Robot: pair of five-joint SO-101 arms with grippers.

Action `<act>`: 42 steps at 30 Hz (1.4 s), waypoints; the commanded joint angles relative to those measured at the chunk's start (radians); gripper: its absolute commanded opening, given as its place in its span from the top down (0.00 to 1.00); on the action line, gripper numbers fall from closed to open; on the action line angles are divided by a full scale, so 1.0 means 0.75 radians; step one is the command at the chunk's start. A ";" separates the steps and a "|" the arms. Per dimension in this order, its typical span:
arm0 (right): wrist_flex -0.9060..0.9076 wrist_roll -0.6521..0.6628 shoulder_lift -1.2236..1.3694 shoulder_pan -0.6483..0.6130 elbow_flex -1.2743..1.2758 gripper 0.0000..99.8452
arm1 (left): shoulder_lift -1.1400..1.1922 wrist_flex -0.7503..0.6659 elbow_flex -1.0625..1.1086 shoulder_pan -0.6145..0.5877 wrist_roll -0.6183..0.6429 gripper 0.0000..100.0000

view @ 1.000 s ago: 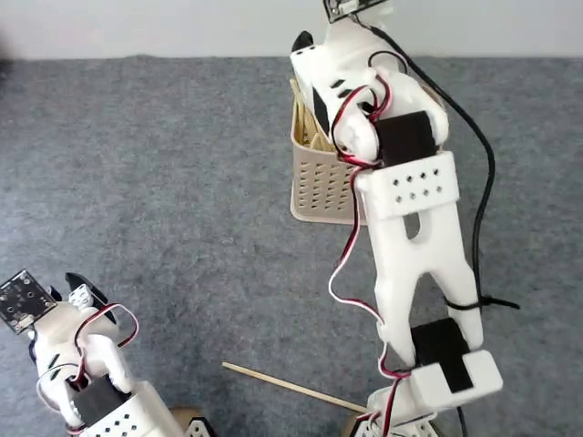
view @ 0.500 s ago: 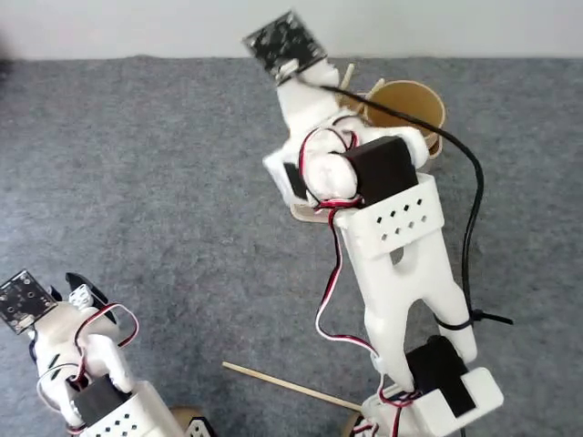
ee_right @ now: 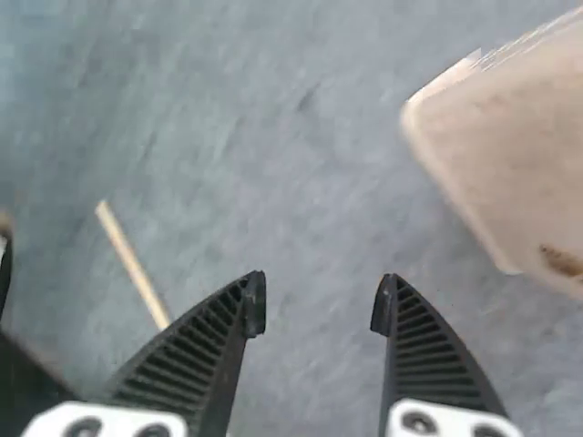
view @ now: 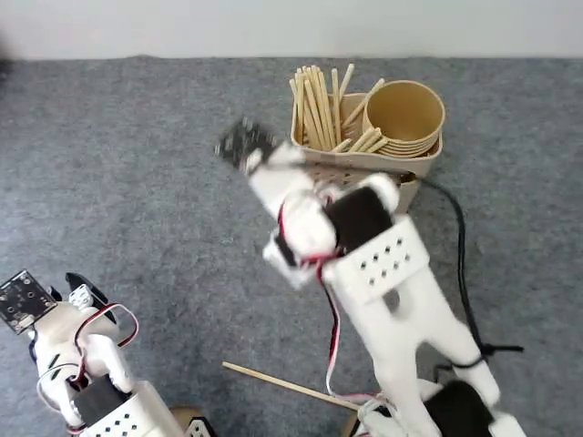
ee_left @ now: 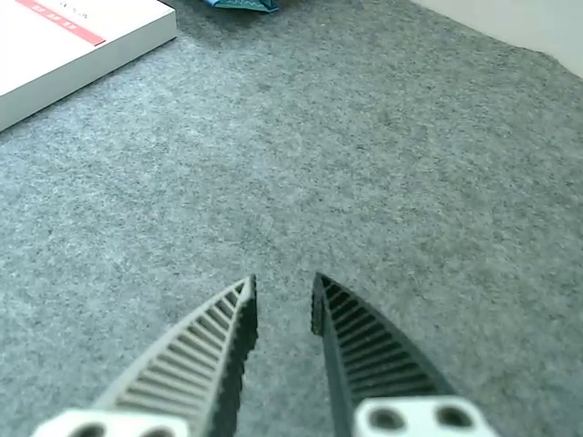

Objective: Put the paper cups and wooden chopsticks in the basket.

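Findings at this moment. The basket (view: pixel 364 168) stands at the far side of the tabletop (view: pixel 137 182). It holds a nest of paper cups (view: pixel 405 114) and, beside them, a bundle of chopsticks (view: pixel 314 109). One loose chopstick (view: pixel 291 387) lies flat on the grey covering at the near side, well apart from the basket. I judge it to be the last outstanding item.

Step in hand, as I read it, is collecting that stick with the right arm. I recommend the following:
- Bring the claw down with its jaws set across the stick, not along it.
- Take the stick near its middle so that it lifts level.
- Set the tips on the covering on either side of the stick before closing, since a thin stick on felt can roll or slip out.
- Carry it high enough to clear the basket rim.

Right claw (ee_right: pixel 319 305): released, jaws about half open, nothing between them and touching nothing. It hangs over bare covering, between the loose chopstick and a corner of the basket.

Left claw (ee_left: pixel 282 296): released to a narrow gap, empty, low over the covering. A white book (ee_left: pixel 82 36) lies farther off.
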 commanded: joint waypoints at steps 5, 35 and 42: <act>-0.244 0.002 -0.287 -0.220 0.669 0.79 | 0.002 0.008 -0.011 0.010 -0.016 0.91; -1.310 -0.207 -0.334 -0.709 1.628 0.82 | 0.002 0.008 -0.011 0.010 -0.016 0.91; -1.310 -0.174 -0.332 -0.555 1.639 0.97 | 0.002 0.008 -0.011 0.010 -0.016 0.91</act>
